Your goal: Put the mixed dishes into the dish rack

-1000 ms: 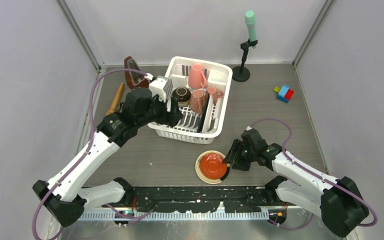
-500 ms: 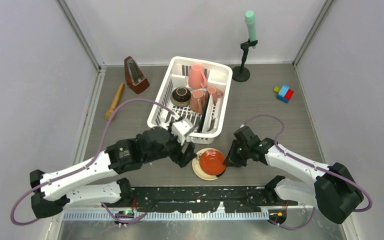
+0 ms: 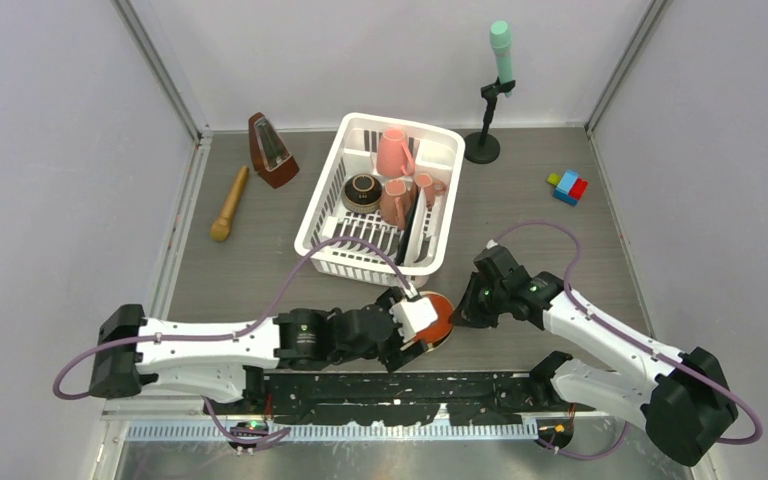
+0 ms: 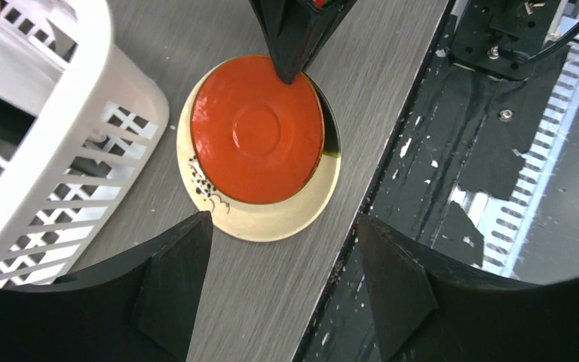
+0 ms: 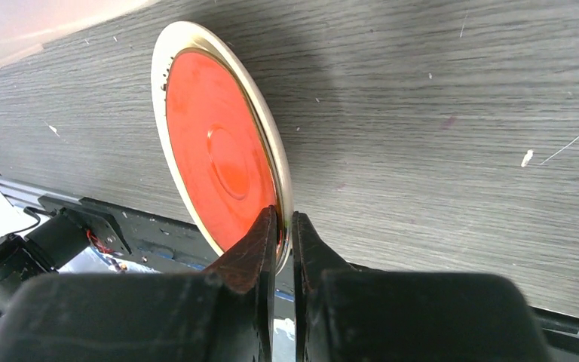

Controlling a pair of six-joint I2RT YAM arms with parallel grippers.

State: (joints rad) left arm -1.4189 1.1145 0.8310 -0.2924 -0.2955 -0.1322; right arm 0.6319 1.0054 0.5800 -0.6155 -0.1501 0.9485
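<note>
Cream plate (image 4: 256,136), red dish on top, beside dish rack (image 4: 121,68); right jaws pinching rim

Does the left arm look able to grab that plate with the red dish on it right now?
Probably yes. The left gripper hangs right above the cream plate with a red dish on it, jaws open, with nothing in between. The right gripper pinches only one edge of the rim, leaving the rest free.

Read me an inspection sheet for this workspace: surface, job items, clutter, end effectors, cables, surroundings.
Surface: grey table, lightly scuffed.
Job's things: dish rack holds pink mugs and brown bowl; plate topped by a red dish outside it, near the front edge.
Clutter: wooden stick, metronome, toy blocks, microphone stand.
End effectors: left end effector open over the plate; right end effector shut on its rim.
Cables: purple cables loop off both arms.
Surroundings: grey walls.
</note>
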